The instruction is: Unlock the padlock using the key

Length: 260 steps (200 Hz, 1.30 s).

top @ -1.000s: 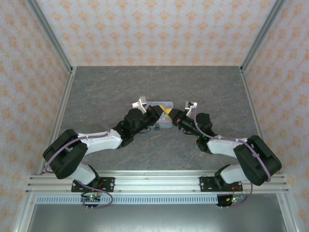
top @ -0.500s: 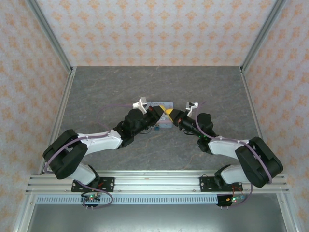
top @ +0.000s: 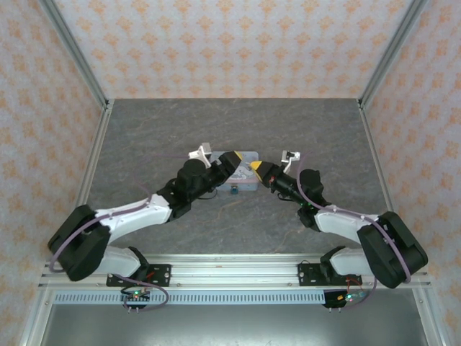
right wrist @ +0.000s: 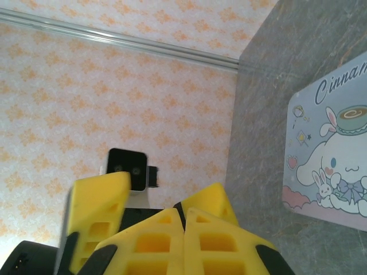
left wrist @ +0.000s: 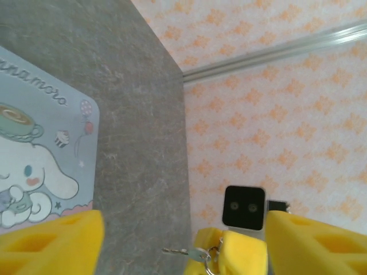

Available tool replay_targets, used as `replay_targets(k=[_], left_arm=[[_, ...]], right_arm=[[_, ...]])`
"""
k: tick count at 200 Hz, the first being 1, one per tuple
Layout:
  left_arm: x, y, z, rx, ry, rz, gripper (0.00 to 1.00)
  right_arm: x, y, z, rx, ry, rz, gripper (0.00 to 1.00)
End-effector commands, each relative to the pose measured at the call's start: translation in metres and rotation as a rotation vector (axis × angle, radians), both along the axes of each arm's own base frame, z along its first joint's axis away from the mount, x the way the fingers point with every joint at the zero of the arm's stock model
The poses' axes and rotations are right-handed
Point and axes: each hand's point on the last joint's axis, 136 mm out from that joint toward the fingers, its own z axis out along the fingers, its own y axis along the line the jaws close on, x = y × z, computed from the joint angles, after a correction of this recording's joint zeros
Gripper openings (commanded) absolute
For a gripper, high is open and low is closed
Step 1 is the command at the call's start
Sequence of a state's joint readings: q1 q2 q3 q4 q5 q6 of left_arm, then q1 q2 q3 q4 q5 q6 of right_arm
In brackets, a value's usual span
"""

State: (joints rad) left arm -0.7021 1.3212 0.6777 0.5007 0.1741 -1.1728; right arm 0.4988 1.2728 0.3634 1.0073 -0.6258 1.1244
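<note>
The tiny teal padlock sits at the front edge of the pastel-blue tin, with no gripper on it. My left gripper hovers over the tin's left part, open, its yellow fingers wide apart and empty. Facing it from the right, my right gripper is shut, its tips pressed together. In the left wrist view the thin pale key sticks out leftward from the right gripper's fingers, a small ring hanging at its head. The right wrist view hides the key behind the fingers.
The cartoon-dog tin lid lies flat at mid-table. Grey table surface stretches to the patterned back wall. Aluminium frame posts stand at the back corners. The two wrist cameras face each other.
The left arm drew its gripper slightly back, fingers now apart. The right gripper drew slightly right with the key.
</note>
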Motion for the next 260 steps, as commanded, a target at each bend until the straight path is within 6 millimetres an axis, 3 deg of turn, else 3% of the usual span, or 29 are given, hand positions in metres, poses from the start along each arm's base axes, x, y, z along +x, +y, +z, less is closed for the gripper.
replay_targets(k=[1, 18, 45, 69, 102, 130, 170, 211, 260], left_arm=[[-0.016, 0.022, -0.008, 0.194, 0.019, -0.011, 0.89], [-0.029, 0.038, -0.024, 0.347, 0.048, -0.027, 0.99], [-0.05, 0.053, -0.05, 0.489, 0.07, -0.071, 1.0], [-0.061, 0.047, -0.071, 0.533, 0.06, -0.124, 0.96], [-0.064, 0.021, -0.088, 0.586, 0.014, -0.208, 0.85], [-0.058, 0.006, -0.099, 0.618, -0.004, -0.228, 0.71], [-0.045, 0.005, -0.123, 0.68, -0.005, -0.2, 0.55], [-0.031, -0.003, -0.149, 0.743, -0.025, -0.202, 0.53], [-0.01, 0.008, -0.16, 0.825, -0.065, -0.116, 0.52]], right_arm=[[-0.004, -0.006, 0.005, -0.011, -0.039, 0.003, 0.0], [-0.003, -0.01, 0.003, -0.024, -0.028, -0.005, 0.0], [0.004, -0.019, -0.014, -0.095, 0.046, -0.04, 0.0], [0.018, -0.027, -0.02, -0.14, 0.1, -0.08, 0.0], [0.039, -0.023, -0.022, -0.169, 0.164, -0.088, 0.0], [0.056, -0.016, -0.021, -0.156, 0.202, -0.091, 0.0], [0.075, -0.01, -0.033, -0.128, 0.258, -0.107, 0.0], [0.086, -0.004, -0.044, -0.108, 0.289, -0.102, 0.0], [0.097, 0.005, -0.053, -0.093, 0.311, -0.09, 0.0]])
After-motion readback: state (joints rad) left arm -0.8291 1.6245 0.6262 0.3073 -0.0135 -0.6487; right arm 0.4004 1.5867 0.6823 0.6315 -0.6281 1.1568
